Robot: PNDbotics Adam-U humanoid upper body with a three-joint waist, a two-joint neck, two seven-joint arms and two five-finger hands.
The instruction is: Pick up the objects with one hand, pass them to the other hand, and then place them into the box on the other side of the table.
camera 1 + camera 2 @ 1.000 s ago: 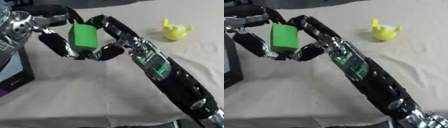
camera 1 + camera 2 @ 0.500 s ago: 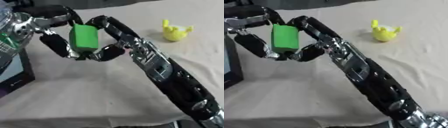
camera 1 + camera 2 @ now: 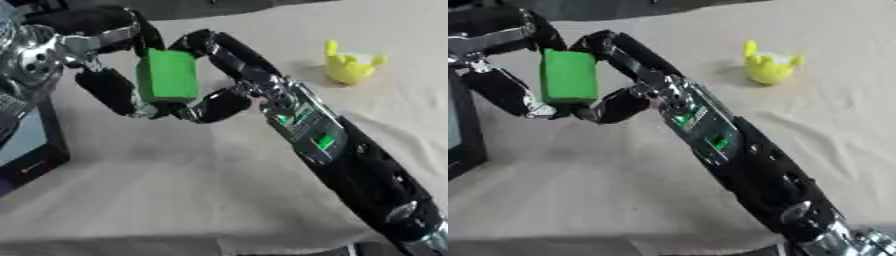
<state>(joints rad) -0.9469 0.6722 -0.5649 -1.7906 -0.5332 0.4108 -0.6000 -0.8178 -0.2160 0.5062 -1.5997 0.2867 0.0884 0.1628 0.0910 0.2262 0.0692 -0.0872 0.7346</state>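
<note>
Bright green rectangular block [image 3: 166, 76], upright, raised above the beige cloth-covered surface [image 3: 219, 190], at upper left of both views. Gripped from both sides at once: left hand [image 3: 105, 75], black with silver joints, entering from the left edge, fingers curled over the block's top edge and down along its left face; right hand [image 3: 214, 75], on the long black arm rising diagonally from the lower right corner, fingers curled over the block's upper right corner and thumb tucked under its lower right edge. Both hands thus clenched around the same block, meeting at its lower edge. Small green lights visible on the right forearm [image 3: 306, 130], just below the wrist.

Small yellow toy-like figure with raised prongs [image 3: 352, 66], standing on the surface at upper right, well apart from the hands and the block; finer detail not discernible.

Dark box with a pale inner panel [image 3: 31, 145], at the left edge of the left eye view, resting on the surface below the left hand; only its near corner and right wall shown. Exact contents not discernible.

Cloth wrinkled near the right arm, with soft shadows of block and hands cast beneath them.
</note>
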